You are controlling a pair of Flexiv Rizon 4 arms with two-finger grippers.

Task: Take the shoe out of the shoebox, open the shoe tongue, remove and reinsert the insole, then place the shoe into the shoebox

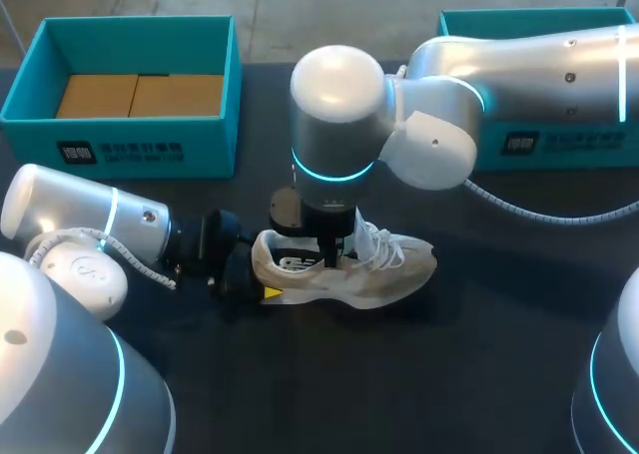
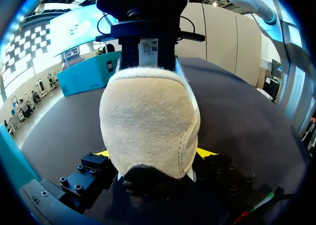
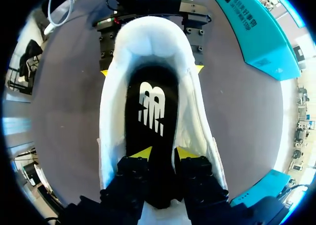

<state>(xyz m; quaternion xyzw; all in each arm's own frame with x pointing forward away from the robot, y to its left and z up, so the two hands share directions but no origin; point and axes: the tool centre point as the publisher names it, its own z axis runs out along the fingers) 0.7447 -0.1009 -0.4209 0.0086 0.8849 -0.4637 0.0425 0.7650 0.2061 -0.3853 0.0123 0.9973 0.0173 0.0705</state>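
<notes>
While L fingers (image 2: pixel 206 152) clamp shoe (image 1: pixel 389 274) at heel, R fingers (image 3: pixel 143 152) pinch insole (image 3: pixel 150 106) inside it.

Matt suede shoe (image 2: pixel 148 121), smooth insole (image 3: pixel 150 111)

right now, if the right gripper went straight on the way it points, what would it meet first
The black insole inside the shoe: the right gripper points down into the shoe's opening, directly over it. Depth is unclear, so it may already be touching.
</notes>
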